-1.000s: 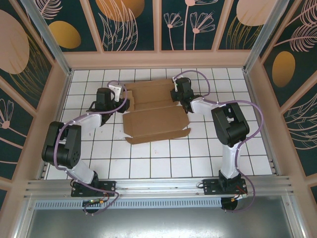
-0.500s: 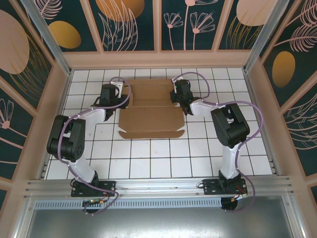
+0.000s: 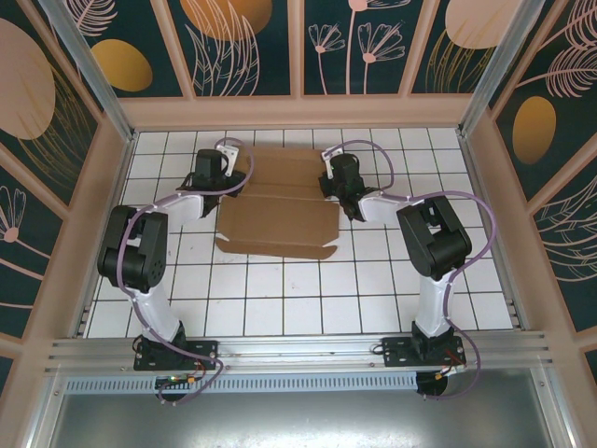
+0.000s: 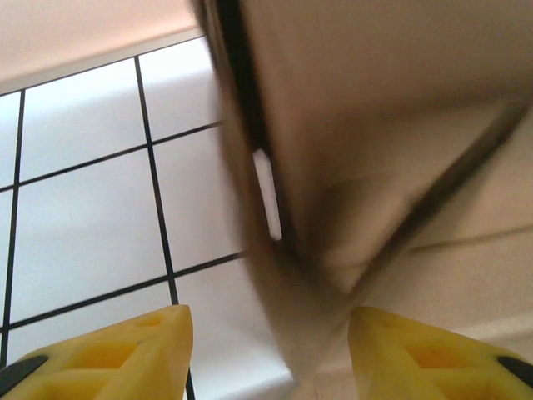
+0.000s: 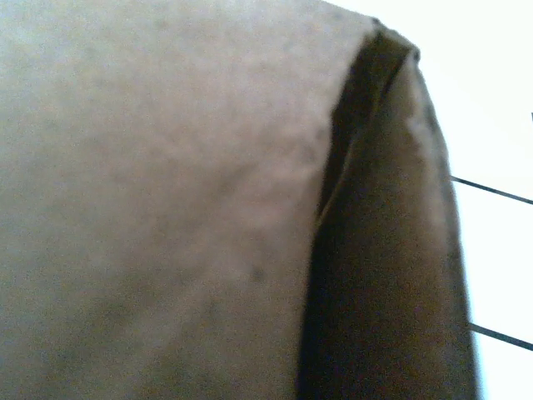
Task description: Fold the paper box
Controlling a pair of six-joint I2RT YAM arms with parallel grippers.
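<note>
The plain brown die-cut cardboard sheet of the paper box (image 3: 276, 224) lies on the far middle of the white tiled tabletop (image 3: 280, 299), and I judge the step in hand is raising its side flaps. The left gripper (image 4: 268, 357) has its jaws apart around a left flap edge. The right gripper (image 3: 333, 183), at the right edge, has its jaws clenched, on cardboard or not I cannot tell; the next move calls for folding both sides upright along their creases.

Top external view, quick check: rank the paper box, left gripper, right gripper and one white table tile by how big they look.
1. paper box, by far the largest.
2. left gripper and right gripper: look alike, so tied.
3. table tile: seems slightly smaller, but the grippers sit nearer the camera, so unsure.
</note>
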